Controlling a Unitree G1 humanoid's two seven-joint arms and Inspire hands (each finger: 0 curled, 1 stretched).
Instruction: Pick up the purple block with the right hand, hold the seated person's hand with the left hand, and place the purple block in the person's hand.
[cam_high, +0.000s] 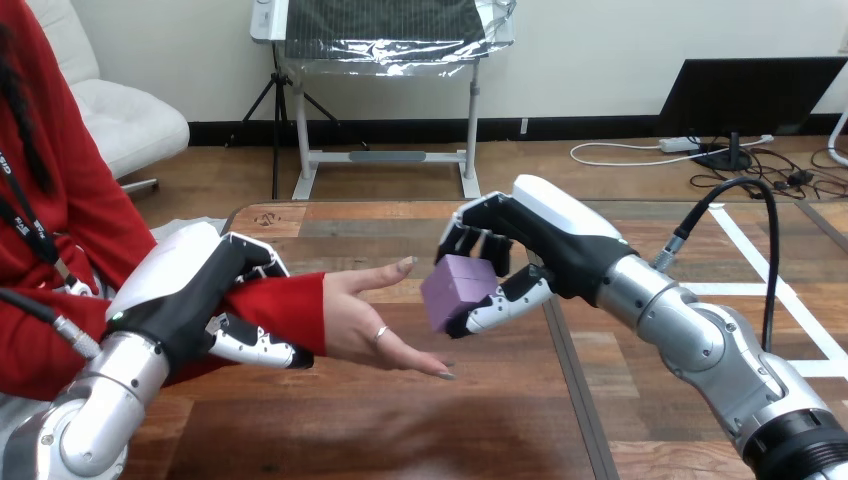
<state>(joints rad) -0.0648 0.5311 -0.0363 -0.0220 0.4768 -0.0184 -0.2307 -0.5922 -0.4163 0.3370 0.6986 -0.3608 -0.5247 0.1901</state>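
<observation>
My right hand (545, 240) holds the purple block (457, 289) above the table, thumb under it and fingers curled over its top. The block hangs just right of the person's hand (375, 320), which is held open on its side, thumb on top, fingers pointing right. The block is close to those fingertips but apart from them. My left hand (195, 290) is curled round the person's red-sleeved wrist (280, 305), fingers over the top and thumb below.
The wooden table (400, 430) carries a dark seam running front to back just right of the block. White tape lines (760, 270) mark its right side. The person sits at the left edge.
</observation>
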